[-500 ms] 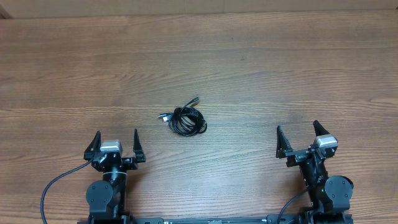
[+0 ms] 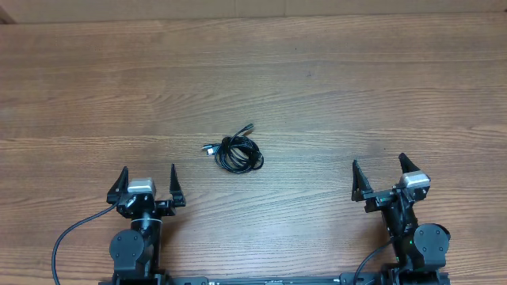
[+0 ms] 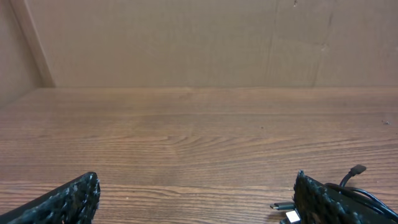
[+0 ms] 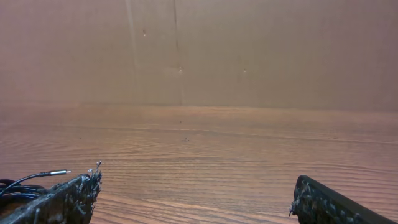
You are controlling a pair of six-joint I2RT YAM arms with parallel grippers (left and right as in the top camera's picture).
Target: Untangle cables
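Note:
The cables (image 2: 236,150) lie in one small black knotted bundle near the middle of the wooden table, with plug ends sticking out at its left and upper right. My left gripper (image 2: 148,179) is open and empty, near the front edge, left of and nearer than the bundle. My right gripper (image 2: 382,172) is open and empty at the front right. In the left wrist view the cables (image 3: 351,184) show at the lower right, partly hidden behind my right finger. In the right wrist view a cable end (image 4: 37,177) shows at the far left.
The wooden table (image 2: 317,87) stretches away to a cardboard wall (image 3: 186,37) at the back. Thick black wires (image 2: 67,237) run from the arm bases at the front edge.

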